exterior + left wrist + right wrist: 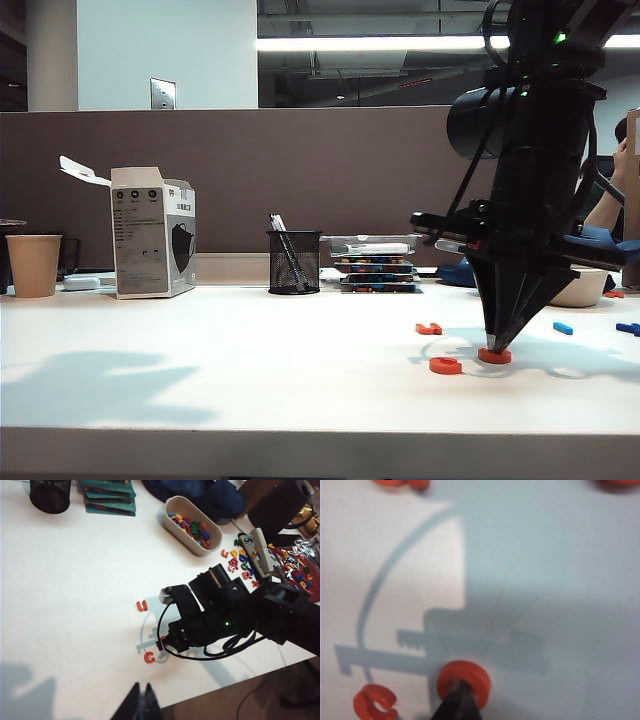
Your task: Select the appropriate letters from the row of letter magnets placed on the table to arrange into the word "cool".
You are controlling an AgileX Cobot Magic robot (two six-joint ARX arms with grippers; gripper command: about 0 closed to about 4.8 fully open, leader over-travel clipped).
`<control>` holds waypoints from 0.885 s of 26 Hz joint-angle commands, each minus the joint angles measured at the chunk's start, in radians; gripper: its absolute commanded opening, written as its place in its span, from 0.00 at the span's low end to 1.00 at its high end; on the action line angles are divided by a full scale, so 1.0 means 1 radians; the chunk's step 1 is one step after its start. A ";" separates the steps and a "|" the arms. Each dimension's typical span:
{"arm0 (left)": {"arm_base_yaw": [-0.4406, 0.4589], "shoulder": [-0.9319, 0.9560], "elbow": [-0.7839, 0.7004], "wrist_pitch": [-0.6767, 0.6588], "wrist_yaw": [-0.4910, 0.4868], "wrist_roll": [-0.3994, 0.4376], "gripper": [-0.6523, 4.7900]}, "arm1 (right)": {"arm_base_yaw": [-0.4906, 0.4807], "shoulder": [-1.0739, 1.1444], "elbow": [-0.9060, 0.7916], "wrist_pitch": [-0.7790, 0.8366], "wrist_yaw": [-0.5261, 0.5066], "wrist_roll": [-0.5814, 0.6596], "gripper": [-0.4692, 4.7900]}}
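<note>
We see the right hand pointing straight down at the white surface, tips pinched together on an orange-red O that sits flat on the surface. The orange-red C lies just beside that O, not touching. A hook-shaped orange-red magnet sits behind them; a light-blue bar lies further right. The left hand hangs above the surface's front edge, fingers together, holding nothing. It shows only in its own wrist view.
</note>
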 commanded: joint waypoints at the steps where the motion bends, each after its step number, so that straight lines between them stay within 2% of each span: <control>1: -0.001 -0.003 0.002 0.006 -0.003 -0.002 0.11 | 0.002 0.031 -0.045 -0.092 0.031 0.004 0.08; 23: -0.001 -0.003 0.002 0.006 -0.003 -0.002 0.11 | 0.019 -0.011 -0.057 -0.116 -0.010 0.027 0.08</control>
